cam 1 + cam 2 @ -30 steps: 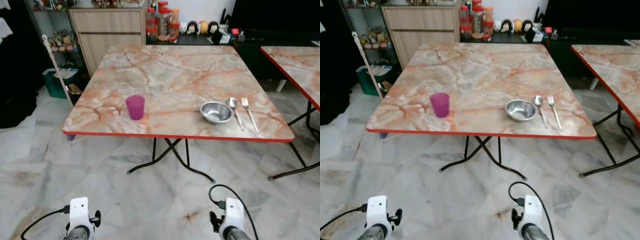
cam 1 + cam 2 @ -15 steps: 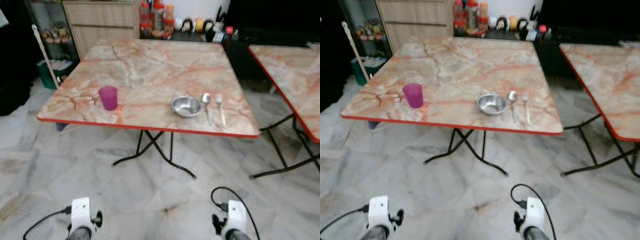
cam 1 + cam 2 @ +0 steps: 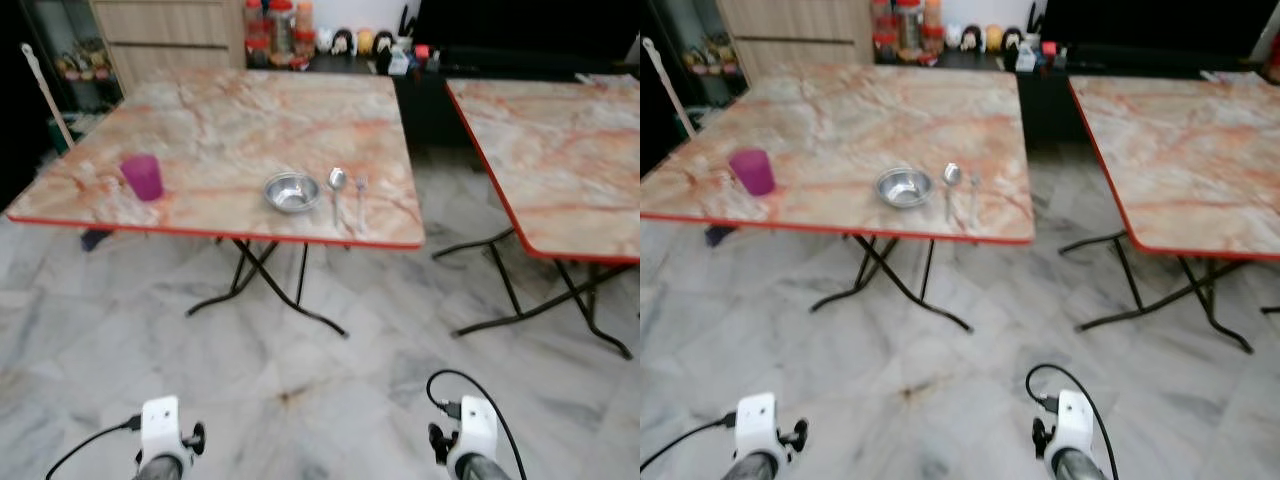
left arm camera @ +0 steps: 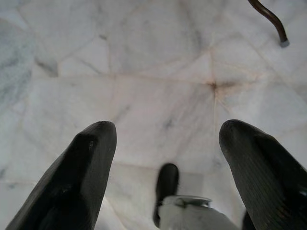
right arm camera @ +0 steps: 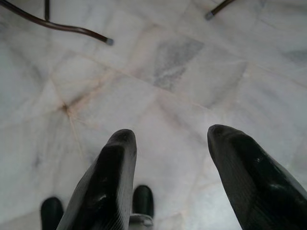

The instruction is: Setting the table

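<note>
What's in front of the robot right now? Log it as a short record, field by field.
near table: marble-look top with red edge, on black folding legs
cup: purple cup at the table's left end
bowl: metal bowl near the front edge
cutlery: spoon then fork, to the right of the bowl
second table: second table to the right, across a gap
left gripper: left gripper open, hanging over the floor
right gripper: right gripper open, hanging over the floor
floor: grey marble tiles

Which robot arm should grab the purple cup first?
Probably the left. The purple cup stands at the table's left end, on the left gripper's side. The right gripper is about as near the bowl as the left. Both hang open over the floor, far from the table.
</note>
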Available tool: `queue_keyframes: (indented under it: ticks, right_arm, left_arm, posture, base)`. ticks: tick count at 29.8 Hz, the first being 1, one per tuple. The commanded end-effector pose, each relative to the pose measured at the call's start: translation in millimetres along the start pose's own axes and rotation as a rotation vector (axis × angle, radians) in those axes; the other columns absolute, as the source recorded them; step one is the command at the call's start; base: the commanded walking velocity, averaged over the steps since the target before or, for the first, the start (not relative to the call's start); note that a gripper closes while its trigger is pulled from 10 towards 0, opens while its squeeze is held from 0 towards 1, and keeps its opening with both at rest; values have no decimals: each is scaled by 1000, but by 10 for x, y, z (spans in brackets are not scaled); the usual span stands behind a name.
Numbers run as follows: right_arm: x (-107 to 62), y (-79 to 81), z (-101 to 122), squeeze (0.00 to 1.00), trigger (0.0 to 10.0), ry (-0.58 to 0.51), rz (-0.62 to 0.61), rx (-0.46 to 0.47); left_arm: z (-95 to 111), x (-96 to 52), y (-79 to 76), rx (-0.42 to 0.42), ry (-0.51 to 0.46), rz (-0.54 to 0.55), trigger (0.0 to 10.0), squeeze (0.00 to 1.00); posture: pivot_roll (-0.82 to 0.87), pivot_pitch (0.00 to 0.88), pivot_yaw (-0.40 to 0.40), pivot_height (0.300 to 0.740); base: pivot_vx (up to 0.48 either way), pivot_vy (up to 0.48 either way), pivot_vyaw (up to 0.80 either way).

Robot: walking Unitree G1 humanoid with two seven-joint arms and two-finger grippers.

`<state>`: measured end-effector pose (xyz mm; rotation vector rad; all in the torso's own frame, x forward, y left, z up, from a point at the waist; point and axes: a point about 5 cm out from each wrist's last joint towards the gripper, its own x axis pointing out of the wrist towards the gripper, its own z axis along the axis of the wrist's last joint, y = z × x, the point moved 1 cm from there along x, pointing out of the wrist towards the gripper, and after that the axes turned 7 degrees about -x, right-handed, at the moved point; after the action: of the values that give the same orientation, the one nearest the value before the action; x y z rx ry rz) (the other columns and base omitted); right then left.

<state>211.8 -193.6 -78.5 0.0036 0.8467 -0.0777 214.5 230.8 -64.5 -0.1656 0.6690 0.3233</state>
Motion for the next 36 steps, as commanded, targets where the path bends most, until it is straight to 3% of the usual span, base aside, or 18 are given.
queue_keyframes:
  ticks: [1,7,29,36]
  right_arm:
    - [1,48,-16,0,10000,7,9,11]
    - [-1,28,-13,0,10000,4,6,4]
    - [5,114,-8,0,10000,6,39,-1]
    - [10,144,1,0,10000,8,50,9]
  left_arm:
    - [-18,-8,63,-12,8,18,10000,0]
    - [-3,-7,71,-32,-4,29,10000,0]
    - [60,14,103,-8,-7,20,10000,0]
    - [67,16,105,-11,-8,17,10000,0]
  posture:
    - [88,99,-52,740]
    - [85,92,-55,740]
    - [87,33,-37,740]
    - [90,53,-34,740]
  base:
    - [0,0,0]
    - [0,0,-371]
    - [321,0,-39]
    - [356,0,-673]
